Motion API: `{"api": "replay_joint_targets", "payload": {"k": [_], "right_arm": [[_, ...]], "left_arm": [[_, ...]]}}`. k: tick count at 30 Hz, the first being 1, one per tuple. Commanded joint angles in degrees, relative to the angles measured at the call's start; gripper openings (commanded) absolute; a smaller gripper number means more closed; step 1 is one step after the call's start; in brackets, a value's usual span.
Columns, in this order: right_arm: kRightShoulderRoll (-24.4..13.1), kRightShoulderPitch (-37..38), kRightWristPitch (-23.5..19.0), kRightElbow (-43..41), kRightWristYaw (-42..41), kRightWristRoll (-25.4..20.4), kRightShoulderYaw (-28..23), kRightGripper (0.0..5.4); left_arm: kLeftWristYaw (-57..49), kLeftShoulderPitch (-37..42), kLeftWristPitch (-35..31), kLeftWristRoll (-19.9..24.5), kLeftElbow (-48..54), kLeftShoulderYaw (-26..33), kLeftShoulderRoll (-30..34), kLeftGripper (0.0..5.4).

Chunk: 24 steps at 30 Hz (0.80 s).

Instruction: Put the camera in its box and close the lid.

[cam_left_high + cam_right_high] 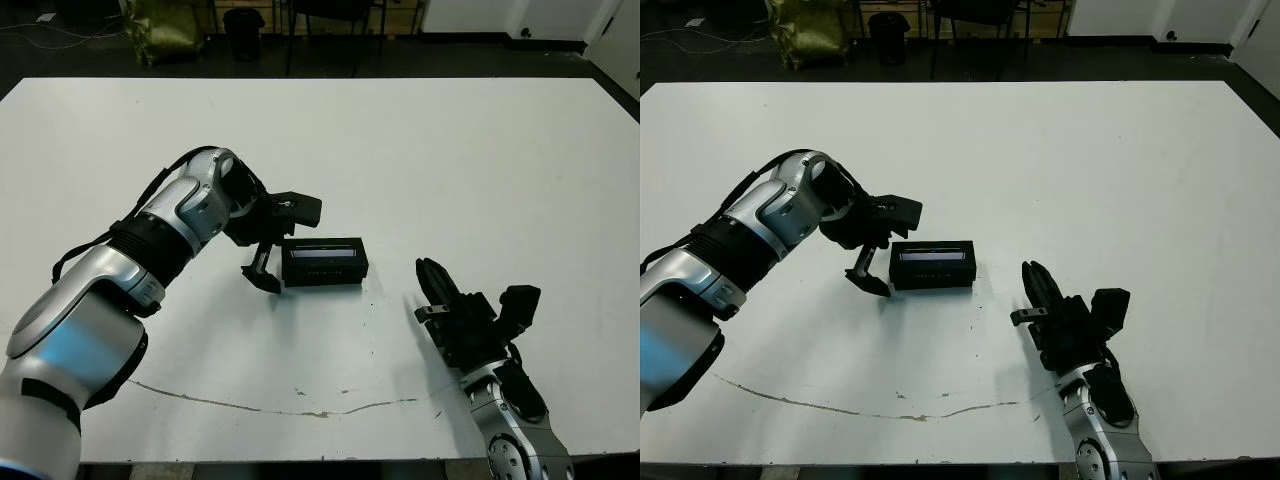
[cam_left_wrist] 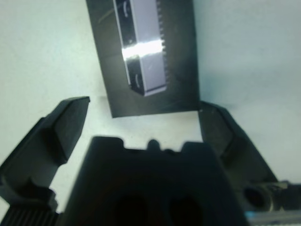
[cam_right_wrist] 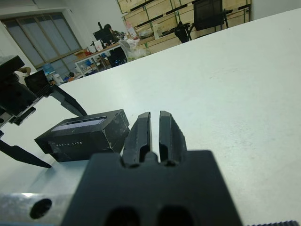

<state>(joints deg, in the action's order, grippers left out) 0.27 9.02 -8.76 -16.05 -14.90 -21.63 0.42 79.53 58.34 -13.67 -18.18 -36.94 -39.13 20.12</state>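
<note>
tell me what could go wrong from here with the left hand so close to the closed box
1. The open left hand sits at the end of the box, whose lid is already on; moving in could push the box across the table or skew the lid.
2. The right hand is shut and apart from the box, so nothing braces it against sliding.
</note>
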Motion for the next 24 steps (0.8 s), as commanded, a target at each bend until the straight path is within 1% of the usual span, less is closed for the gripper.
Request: {"api": "replay_joint_targets", "payload": {"k": [1, 4, 7, 11, 13, 14, 16, 19, 20, 22, 24], "right_arm": [[-0.4, 0.7, -0.8, 0.3, 0.5, 0.2, -0.2, 0.0], [-0.2, 0.6, -0.4, 0.7, 0.3, -0.1, -0.3, 0.0], [-0.2, 0.7, -0.5, 0.6, 0.7, 0.4, -0.1, 0.0], [-0.2, 0.6, -0.1, 0.9, 0.4, 0.2, -0.3, 0.0], [-0.5, 0.6, 0.4, 0.9, 0.3, 0.9, -0.1, 0.0], [-0.3, 0.5, 0.0, 0.8, 0.4, 0.4, -0.3, 0.0], [-0.1, 0.5, -0.4, 0.8, 0.5, 0.0, -0.5, 0.0], [-0.3, 0.3, 0.4, 1.0, 0.2, 0.4, -0.6, 0.0], [-0.5, 0.2, 0.3, 1.0, 0.1, 0.4, -0.6, 0.0], [-0.7, 0.0, 0.1, 1.0, -0.2, 0.2, -0.6, 0.0], [-0.9, -0.3, 0.6, 1.3, -0.6, 0.4, -0.6, 0.0]], "left_arm": [[-0.5, -3.9, 0.8, -2.2, 0.0, -1.5, 0.8, 5.39], [-0.1, -3.9, -0.9, -1.6, 0.9, -0.7, 0.8, 5.39], [1.4, -3.9, -3.1, 0.3, 2.5, 1.4, 1.4, 5.39], [3.2, -5.4, -2.8, 3.0, 7.6, 4.7, 4.3, 5.39], [4.2, -6.8, -1.0, 4.8, 11.9, 6.6, 6.9, 5.39], [4.8, -7.6, -1.1, 5.7, 14.1, 7.5, 8.2, 5.39], [6.6, -9.1, -3.0, 8.0, 19.3, 9.9, 11.6, 5.39], [9.3, -10.4, -7.4, 11.1, 25.2, 13.4, 17.0, 5.39], [8.8, -11.1, -7.7, 11.1, 27.6, 14.5, 19.2, 5.39], [6.8, -12.4, -7.3, 9.4, 32.9, 16.2, 23.5, 5.39], [5.2, -13.6, -10.2, 9.5, 36.0, 18.2, 26.1, 5.14]]}}
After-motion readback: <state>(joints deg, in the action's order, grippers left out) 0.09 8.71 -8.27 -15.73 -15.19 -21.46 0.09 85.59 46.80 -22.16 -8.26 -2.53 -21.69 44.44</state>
